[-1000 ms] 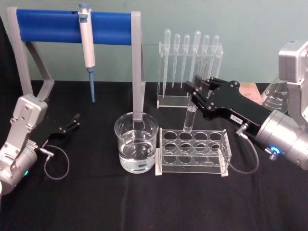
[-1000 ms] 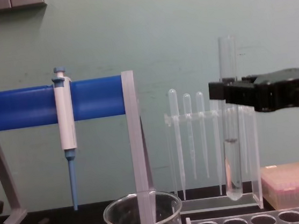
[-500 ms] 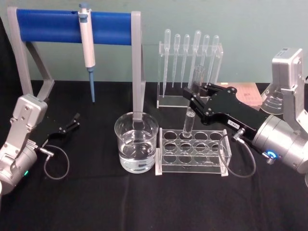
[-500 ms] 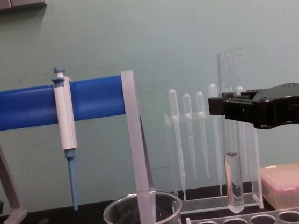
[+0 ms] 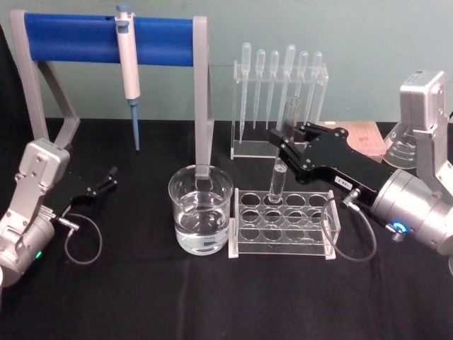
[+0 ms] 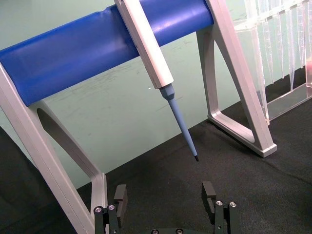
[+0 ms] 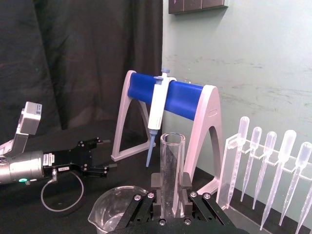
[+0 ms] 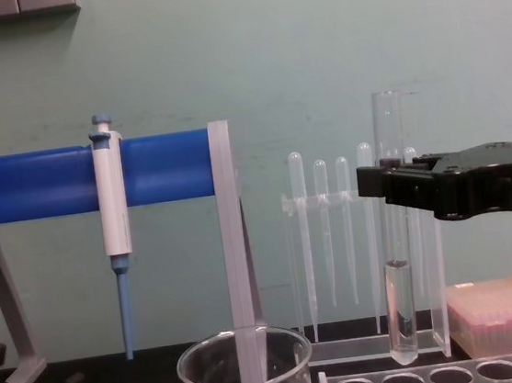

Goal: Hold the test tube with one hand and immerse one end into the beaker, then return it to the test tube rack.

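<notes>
Evidently the step in hand is the return: the right gripper (image 5: 284, 139) pinches the clear glass test tube (image 5: 277, 178) upright, its rounded end just above a back-row hole of the clear acrylic rack (image 5: 333, 223). Lowering it straight and releasing only once it is seated seems wise. The water-filled glass beaker (image 5: 180, 212) stands just beside the rack, and the clear stand of frosted pipettes (image 5: 255, 150) is close behind. The left gripper (image 5: 108, 179) rests spread on the black surface (image 5: 141, 297), well apart.
</notes>
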`<state>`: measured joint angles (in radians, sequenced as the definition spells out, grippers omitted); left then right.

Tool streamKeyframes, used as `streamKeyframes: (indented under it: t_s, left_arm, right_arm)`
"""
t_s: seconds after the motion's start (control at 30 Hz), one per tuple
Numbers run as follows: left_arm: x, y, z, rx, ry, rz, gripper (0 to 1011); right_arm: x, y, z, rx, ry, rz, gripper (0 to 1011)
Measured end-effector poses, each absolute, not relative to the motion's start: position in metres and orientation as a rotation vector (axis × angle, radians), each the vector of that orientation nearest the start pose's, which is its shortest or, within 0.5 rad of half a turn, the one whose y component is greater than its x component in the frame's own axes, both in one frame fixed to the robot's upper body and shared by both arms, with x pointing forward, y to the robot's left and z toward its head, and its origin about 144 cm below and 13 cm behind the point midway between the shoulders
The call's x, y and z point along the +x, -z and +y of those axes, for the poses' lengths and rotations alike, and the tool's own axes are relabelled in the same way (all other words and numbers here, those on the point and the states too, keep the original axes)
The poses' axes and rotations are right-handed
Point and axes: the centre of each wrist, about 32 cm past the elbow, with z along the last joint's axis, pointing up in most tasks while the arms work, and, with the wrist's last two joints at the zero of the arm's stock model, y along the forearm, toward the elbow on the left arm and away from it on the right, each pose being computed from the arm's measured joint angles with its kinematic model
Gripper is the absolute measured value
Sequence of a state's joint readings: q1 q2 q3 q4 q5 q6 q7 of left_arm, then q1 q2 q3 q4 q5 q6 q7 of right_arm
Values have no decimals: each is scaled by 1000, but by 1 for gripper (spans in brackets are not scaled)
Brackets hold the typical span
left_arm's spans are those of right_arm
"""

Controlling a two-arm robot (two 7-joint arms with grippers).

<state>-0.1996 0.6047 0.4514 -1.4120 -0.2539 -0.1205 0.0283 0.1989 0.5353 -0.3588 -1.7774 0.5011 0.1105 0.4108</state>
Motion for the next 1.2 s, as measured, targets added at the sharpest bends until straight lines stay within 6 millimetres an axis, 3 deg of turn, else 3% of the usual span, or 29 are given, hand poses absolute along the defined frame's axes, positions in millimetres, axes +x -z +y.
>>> streamKeyframes:
  t_s: [1.2]
  left_arm:
    - [489, -1140, 310, 304, -1248, -285, 1000]
  right_arm:
    - [480, -1247, -249, -3, 750, -107, 227]
